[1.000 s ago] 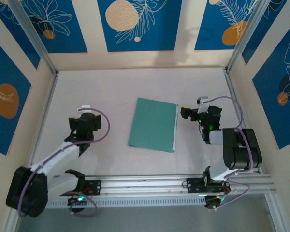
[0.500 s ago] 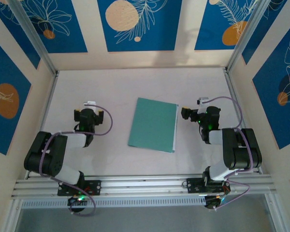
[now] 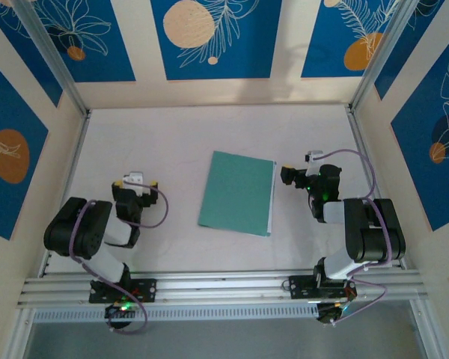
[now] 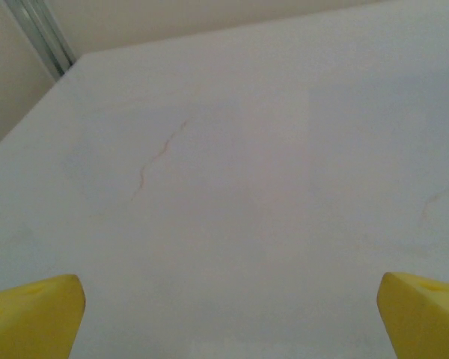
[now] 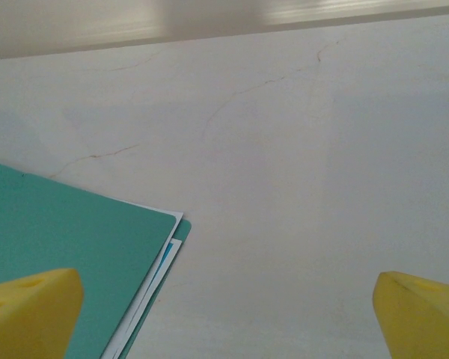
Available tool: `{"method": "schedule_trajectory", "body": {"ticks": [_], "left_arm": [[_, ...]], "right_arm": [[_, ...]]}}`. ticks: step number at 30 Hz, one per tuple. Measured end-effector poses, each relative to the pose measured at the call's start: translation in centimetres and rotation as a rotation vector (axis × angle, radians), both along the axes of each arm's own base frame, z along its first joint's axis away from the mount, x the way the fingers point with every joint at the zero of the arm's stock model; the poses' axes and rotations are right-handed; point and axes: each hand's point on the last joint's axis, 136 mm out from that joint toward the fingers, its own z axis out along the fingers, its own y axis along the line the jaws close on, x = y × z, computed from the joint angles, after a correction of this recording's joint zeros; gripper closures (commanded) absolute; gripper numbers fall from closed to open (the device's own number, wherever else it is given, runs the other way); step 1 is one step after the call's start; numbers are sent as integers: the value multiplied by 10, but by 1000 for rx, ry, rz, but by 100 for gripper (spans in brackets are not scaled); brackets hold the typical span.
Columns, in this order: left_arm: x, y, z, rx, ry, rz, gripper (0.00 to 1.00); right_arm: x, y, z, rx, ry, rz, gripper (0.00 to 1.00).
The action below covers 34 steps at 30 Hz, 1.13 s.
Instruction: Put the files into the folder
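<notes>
The teal-green folder [image 3: 236, 193] lies shut and flat in the middle of the table. In the right wrist view its corner [image 5: 60, 254] is at the lower left. The files [image 5: 159, 269] lie inside it, with thin white and light-blue edges poking out along the folder's right side [image 3: 272, 203]. My right gripper [image 3: 288, 176] hovers just right of the folder, open and holding nothing, its yellow fingertips [image 5: 30, 310] wide apart. My left gripper [image 3: 135, 185] is well left of the folder, folded back near its base. It is open over bare table, yellow fingertips [image 4: 30, 318] spread.
The white table top [image 4: 232, 172] has faint hairline cracks. Patterned blue and cream walls [image 3: 209, 37] close in the far and side edges. An aluminium rail [image 3: 224, 284] carrying both arm bases runs along the near edge.
The left arm has pulled back and folded toward its base, its gripper ending a little nearer the front. The right arm, folder and files have not moved.
</notes>
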Motion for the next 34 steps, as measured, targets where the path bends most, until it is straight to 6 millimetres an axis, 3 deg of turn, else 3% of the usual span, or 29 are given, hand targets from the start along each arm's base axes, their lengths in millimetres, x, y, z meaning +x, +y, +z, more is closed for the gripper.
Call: {"method": "schedule_trajectory", "body": {"ticks": [7,18,34], "left_arm": [[38,7,31,-47,-40,13,0],[34,6,16,-50,28,6,0],[33,6,13,-50,38,7,0]], "right_arm": [[-1,0,-3,0,13,0,1],[-2,-1,-5,-3,22,-6,1],[-2,-3,-6,-7,26,-16,1]]}}
